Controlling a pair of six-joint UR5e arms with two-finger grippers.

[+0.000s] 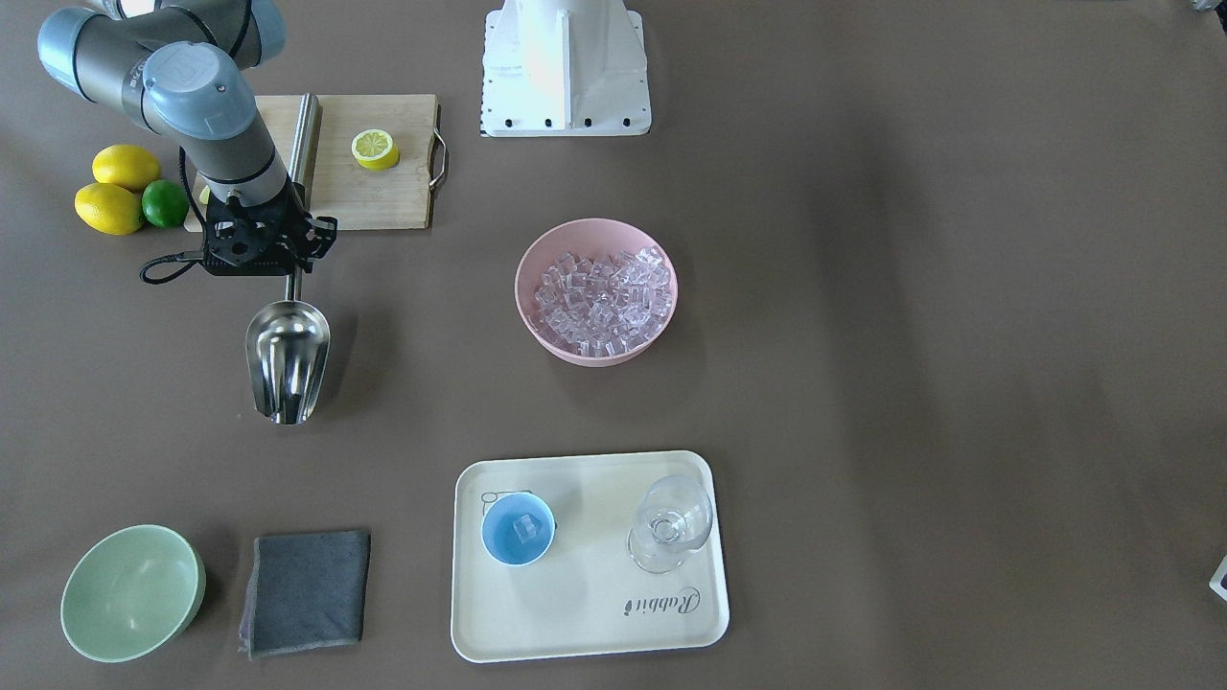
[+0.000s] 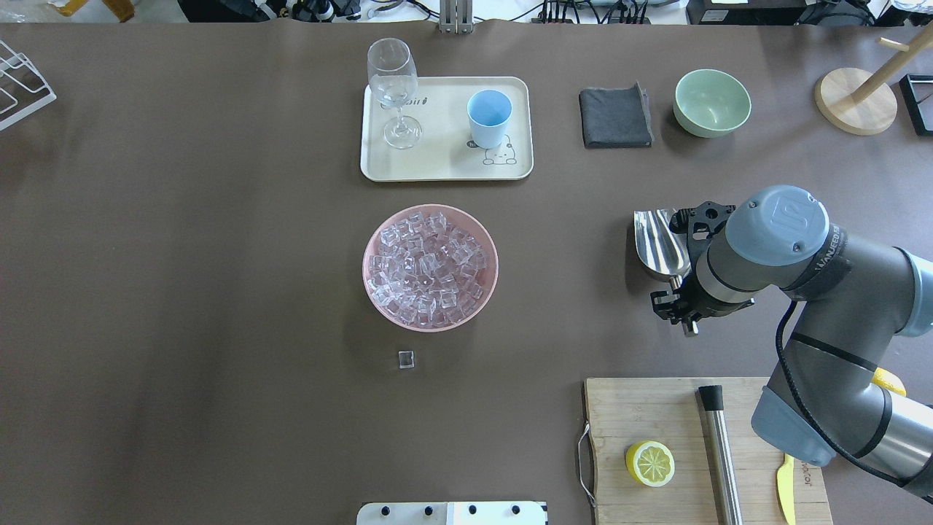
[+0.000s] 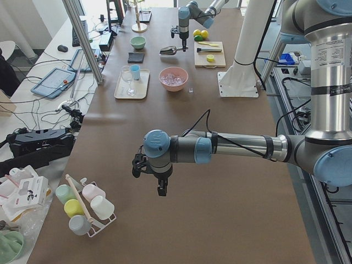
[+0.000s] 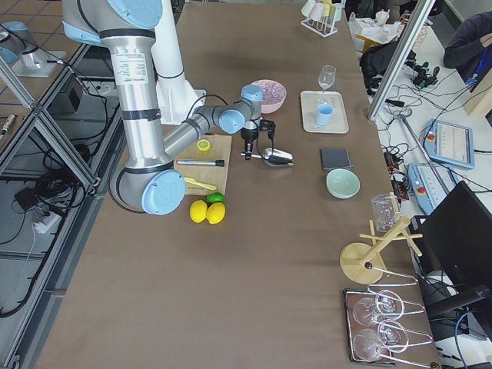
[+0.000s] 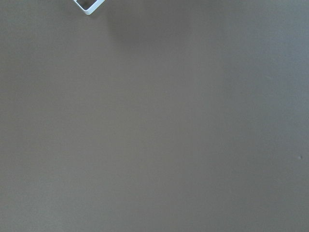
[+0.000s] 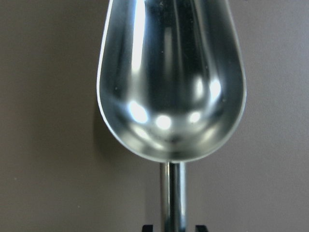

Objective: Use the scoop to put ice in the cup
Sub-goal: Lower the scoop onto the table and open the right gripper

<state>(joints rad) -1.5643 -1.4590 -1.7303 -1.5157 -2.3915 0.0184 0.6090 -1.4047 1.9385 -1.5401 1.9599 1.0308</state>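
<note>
- Front-facing view: looks steeply down across the surface, with the pink bowl mid-frame.
- Overhead view: faces the opposite way, with the same bowl central.
- Side views: look along the surface from its ends, the bowl far off.
- Right wrist view: close above the scoop.
- Left wrist view: close on plain surface.

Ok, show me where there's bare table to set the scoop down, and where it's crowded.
Widest bare stretch: the table on the robot's left of the pink bowl and tray. Also bare: between the pink bowl and the scoop. One stray ice cube lies near the bowl. Crowded: the cutting board corner and the cloth and green bowl.
</note>
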